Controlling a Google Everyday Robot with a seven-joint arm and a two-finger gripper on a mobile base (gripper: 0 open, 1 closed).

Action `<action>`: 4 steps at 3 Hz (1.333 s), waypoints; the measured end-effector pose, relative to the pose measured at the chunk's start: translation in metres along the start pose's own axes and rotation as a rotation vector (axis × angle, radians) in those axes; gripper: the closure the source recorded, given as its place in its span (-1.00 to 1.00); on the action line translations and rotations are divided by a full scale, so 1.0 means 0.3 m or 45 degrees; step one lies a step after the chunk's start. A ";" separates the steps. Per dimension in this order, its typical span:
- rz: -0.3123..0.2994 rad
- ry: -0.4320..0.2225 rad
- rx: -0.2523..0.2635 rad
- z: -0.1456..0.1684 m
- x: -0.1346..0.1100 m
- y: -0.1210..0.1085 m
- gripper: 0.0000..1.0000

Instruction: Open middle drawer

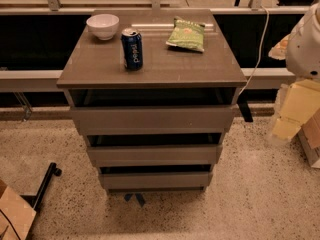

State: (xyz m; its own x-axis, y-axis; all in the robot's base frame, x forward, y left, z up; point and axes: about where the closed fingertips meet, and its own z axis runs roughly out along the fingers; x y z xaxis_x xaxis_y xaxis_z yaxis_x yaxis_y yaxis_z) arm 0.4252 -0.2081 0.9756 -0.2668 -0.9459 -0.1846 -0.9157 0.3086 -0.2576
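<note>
The grey-brown cabinet [150,66] stands in the middle of the camera view with three plain, handleless fronts stacked. The middle drawer [154,155] is the mid-sized front, between the tall wide top front [152,119] and the small bottom front [155,180]. A dark gap shows above each front. My white arm [305,39] comes in at the right edge. The gripper [292,114] is the blurred pale shape below it, to the right of the cabinet and apart from the drawers.
On the cabinet top stand a white bowl [103,26], a blue soda can [132,49] and a green chip bag [186,34]. A white cable [257,49] hangs at the right. A black stand [42,186] and cardboard [12,214] lie on the floor at the left.
</note>
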 end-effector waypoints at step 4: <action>-0.040 -0.139 0.013 0.291 0.079 -0.090 -1.00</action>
State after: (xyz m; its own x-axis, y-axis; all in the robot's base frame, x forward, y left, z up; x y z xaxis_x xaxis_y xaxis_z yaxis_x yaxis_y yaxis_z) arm 0.4697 -0.2300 0.8955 -0.2034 -0.9386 -0.2788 -0.9198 0.2808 -0.2741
